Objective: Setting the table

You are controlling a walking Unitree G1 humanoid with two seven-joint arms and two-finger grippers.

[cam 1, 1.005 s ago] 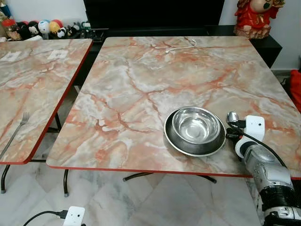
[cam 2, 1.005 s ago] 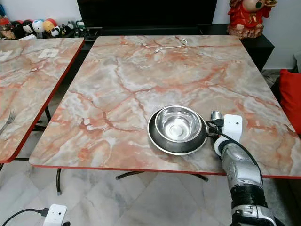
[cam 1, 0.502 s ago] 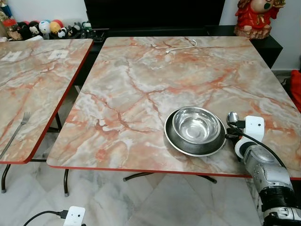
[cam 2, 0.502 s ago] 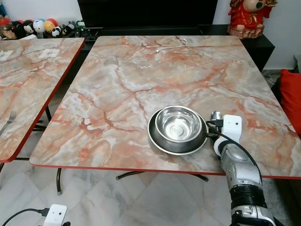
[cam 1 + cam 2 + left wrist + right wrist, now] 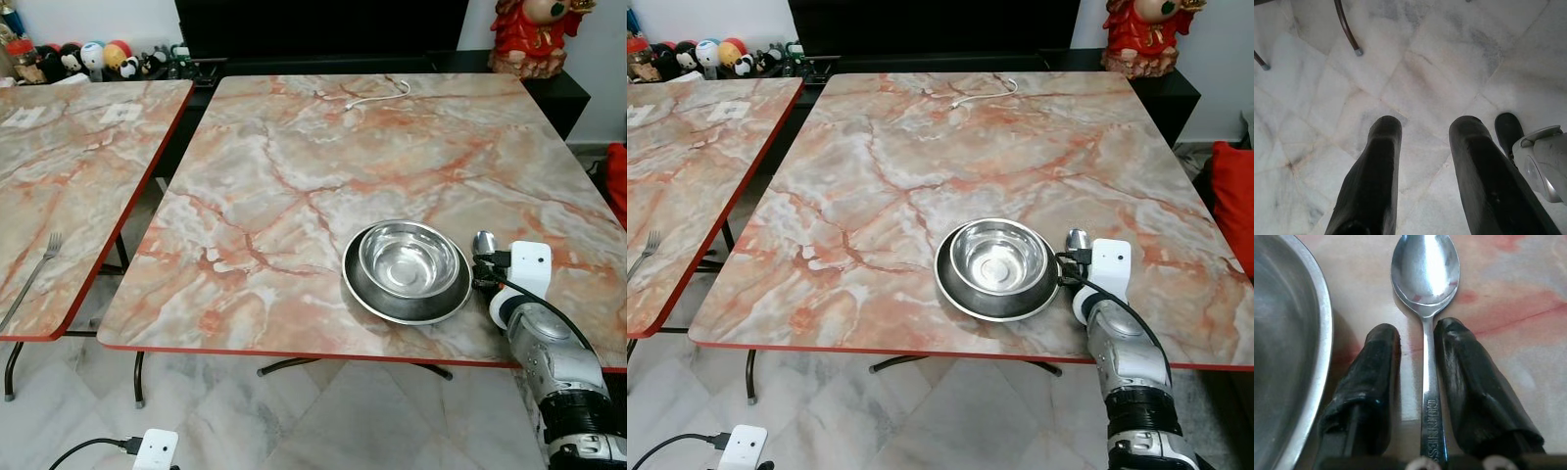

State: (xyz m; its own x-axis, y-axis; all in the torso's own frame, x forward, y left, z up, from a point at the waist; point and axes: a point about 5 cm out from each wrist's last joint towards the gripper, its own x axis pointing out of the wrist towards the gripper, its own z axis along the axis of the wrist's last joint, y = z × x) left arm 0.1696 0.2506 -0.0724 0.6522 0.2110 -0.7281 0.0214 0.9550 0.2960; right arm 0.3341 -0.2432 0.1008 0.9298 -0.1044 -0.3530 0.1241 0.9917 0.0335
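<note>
Spoon (image 5: 1424,271) lies flat on the bench (image 5: 323,166), lower right of the head views, just right of the plate (image 5: 406,299) rim. In the right wrist view its handle runs straight down the gap between the two fingers (image 5: 1369,382), bowl out past the tips. Long axis = finger axis, so it's already lined up with the jaws.

Right gripper (image 5: 1415,340) jaws: apart, one finger each side of the handle. Small gaps show on both sides, so my read is straddling, not clamped. Can't tell from here whether the handle is pinched further back near the wrist.

Right arm is the near one by far; it sits at the bench edge beside the plate. Left gripper (image 5: 1422,142) hangs low over the floor (image 5: 1449,58), jaws apart, empty, idle.

Judgement: next move turns on that gap. Either close straight in on the handle or back straight off along the handle line. Any sideways drift would knock the spoon into the plate rim, which is just beside the left finger.

Counts:
- spoon: 1
- bowl (image 5: 409,260): 1, sitting inside the plate
- plate: 1
- fork (image 5: 37,264): 1, on the second bench (image 5: 59,166) at left of frame, well apart from the setting
- benches: 2
- white cable (image 5: 377,96): 1, far edge of the main bench

Setting looks partly done: bowl, plate and spoon grouped, fork not with them.
</note>
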